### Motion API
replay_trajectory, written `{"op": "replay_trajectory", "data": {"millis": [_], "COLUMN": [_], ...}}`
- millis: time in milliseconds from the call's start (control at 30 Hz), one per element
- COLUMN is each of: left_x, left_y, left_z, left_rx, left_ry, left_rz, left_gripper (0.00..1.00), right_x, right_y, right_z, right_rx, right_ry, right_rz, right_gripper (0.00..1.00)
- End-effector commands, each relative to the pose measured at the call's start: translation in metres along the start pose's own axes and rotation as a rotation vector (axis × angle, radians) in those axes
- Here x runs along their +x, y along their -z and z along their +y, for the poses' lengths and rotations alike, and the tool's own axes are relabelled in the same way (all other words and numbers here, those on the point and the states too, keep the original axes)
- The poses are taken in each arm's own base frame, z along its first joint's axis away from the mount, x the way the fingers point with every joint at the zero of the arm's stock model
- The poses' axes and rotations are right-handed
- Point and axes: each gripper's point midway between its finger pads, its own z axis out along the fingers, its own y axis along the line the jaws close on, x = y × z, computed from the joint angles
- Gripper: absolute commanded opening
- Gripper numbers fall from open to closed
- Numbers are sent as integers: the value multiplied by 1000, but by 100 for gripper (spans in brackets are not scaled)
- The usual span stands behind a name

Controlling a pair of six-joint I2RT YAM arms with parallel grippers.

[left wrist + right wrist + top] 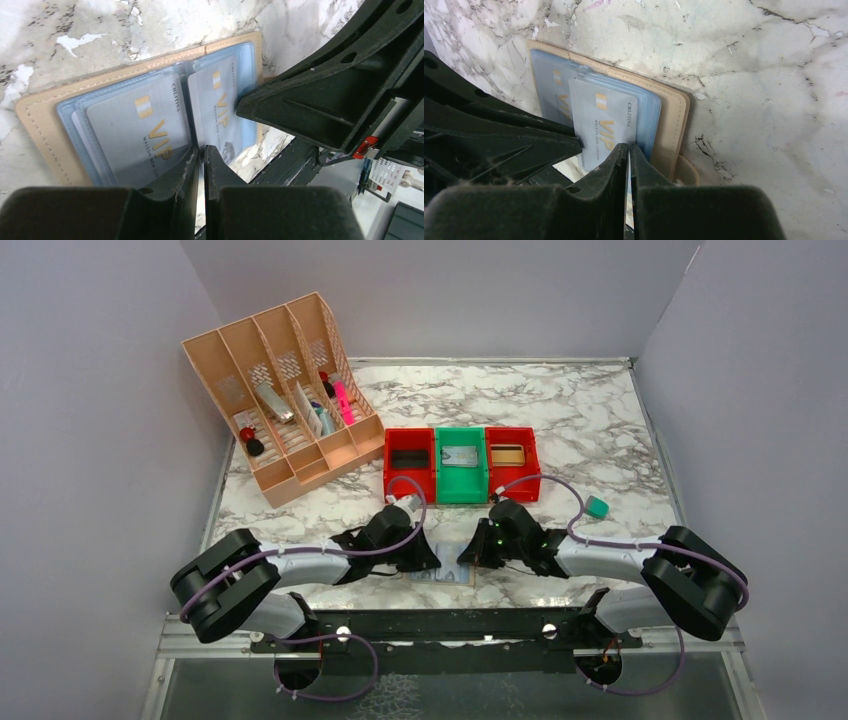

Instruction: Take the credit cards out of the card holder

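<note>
From above, the left gripper point(432, 562) and right gripper point(470, 560) cover most of the card holder point(447, 577); only a strip shows. In the right wrist view, the VIP card point(604, 125) has its 6 o'clock edge hidden between the right gripper's fingers and its fine print blurred, and the left gripper hides the card holder's 9 o'clock side.

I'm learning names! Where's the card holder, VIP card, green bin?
card holder point(42, 125), left wrist view, tan stitched border.
VIP card point(606, 126), right wrist view, gold lettering.
green bin point(461, 492), top view, front wall.
</note>
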Motion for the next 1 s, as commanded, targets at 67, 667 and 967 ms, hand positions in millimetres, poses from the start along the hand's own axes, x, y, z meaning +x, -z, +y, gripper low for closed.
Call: {"op": "replay_trajectory", "data": {"millis": [67, 667, 967], "left_x": [-5, -20, -25], "left_y": [1, 18, 21], "left_z": [-18, 6, 0], "left_rx": [84, 12, 24], "left_ry": [15, 22, -9], "left_rz": [-5, -75, -83], "left_gripper": [1, 0, 0], "right_x": [30, 25, 8], "right_y": [3, 8, 13], "right_z": [-69, -72, -21], "right_rx": [252, 271, 107], "right_ry": [3, -7, 83], "right_rz": [80, 45, 44], "right_gripper": [12, 12, 15]}}
